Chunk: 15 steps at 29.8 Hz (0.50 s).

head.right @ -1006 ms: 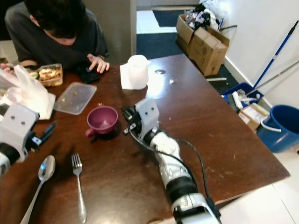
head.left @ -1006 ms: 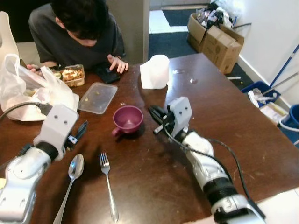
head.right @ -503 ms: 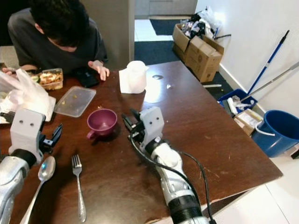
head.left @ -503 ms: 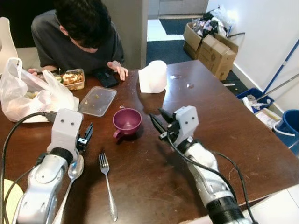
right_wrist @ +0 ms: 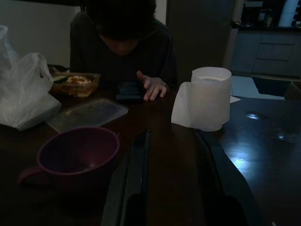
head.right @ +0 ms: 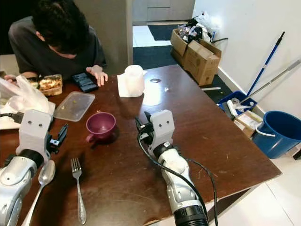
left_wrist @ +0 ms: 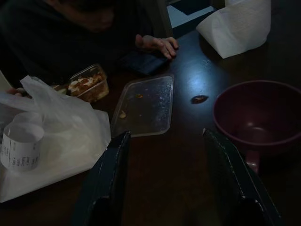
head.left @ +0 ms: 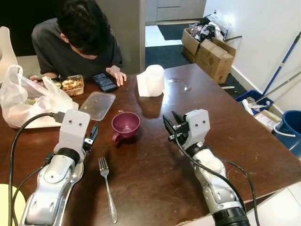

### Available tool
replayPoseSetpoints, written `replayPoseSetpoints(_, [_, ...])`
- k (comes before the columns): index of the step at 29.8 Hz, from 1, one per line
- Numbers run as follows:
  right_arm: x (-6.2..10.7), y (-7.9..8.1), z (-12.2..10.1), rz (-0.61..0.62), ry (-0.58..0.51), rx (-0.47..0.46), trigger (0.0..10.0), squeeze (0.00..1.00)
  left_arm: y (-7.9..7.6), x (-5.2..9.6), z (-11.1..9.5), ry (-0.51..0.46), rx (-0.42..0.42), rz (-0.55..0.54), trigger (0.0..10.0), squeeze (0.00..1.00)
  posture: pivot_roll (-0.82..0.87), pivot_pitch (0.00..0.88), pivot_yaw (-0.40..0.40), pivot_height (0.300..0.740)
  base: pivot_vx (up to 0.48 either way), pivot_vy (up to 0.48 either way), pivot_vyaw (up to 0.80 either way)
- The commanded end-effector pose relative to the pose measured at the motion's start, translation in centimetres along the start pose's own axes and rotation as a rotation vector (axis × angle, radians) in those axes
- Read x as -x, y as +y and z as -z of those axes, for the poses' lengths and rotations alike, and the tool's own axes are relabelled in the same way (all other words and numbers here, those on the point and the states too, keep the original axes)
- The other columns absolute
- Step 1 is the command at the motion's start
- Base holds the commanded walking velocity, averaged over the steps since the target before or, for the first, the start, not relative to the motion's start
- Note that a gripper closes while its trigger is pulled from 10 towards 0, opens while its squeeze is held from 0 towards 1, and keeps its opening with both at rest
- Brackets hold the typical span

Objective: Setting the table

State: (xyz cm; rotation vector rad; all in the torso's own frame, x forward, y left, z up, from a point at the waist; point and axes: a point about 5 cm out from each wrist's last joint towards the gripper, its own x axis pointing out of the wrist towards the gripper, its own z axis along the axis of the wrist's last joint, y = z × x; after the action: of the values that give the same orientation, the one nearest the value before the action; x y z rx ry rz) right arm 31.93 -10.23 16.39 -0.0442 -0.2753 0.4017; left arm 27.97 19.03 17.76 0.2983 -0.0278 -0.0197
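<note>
Tabletop (head.left: pixel 155 165): dark brown wood, a bit scuffed, everything sits on it.
Mug (head.left: pixel 125 125): purple, upright, empty, near the middle between the two arms, handle turned toward the robot's left.
Fork (head.left: pixel 107 188): flat on the wood, just robot-side of the mug, tines aimed at it.
Spoon (head.right: pixel 43 175): left of the fork, partly tucked under the left arm.
Left gripper (head.left: pixel 92 135): hovering low just left of the mug, jaws spread, holding nothing.
Right gripper (head.left: pixel 171 127): right of the mug, near but not touching, jaws spread too, nothing in them.
Paper towel roll (head.left: pixel 151 81): standing past the mug, loose sheet hanging off it.
Clear lid (head.left: pixel 97 105): lying flat, far-left of the mug.
Person (head.left: pixel 82 37): seated at the far edge, hand by a phone (head.left: pixel 104 82), food container (head.left: pixel 71 85) and white plastic bag (head.left: pixel 28 101) beside them.
</note>
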Motion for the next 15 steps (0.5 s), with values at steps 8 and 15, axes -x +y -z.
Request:
replayPoseSetpoints(8, [0.0, -0.1, -0.3, 0.016, 0.011, 0.007, 10.0, 0.0, -0.6, -0.4, -1.0, -0.049, -0.023, -0.001, 10.0, 0.0, 0.16, 0.0, 0.103, 0.74, 0.0, 0.0, 0.0])
replayPoseSetpoints(15, [0.1, 0.2, -0.1, 0.018, 0.02, 0.005, 10.0, 0.0, -0.3, -0.4, -1.2, -0.057, -0.03, -0.004, 10.0, 0.0, 0.16, 0.0, 0.109, 0.74, 0.0, 0.0, 0.0])
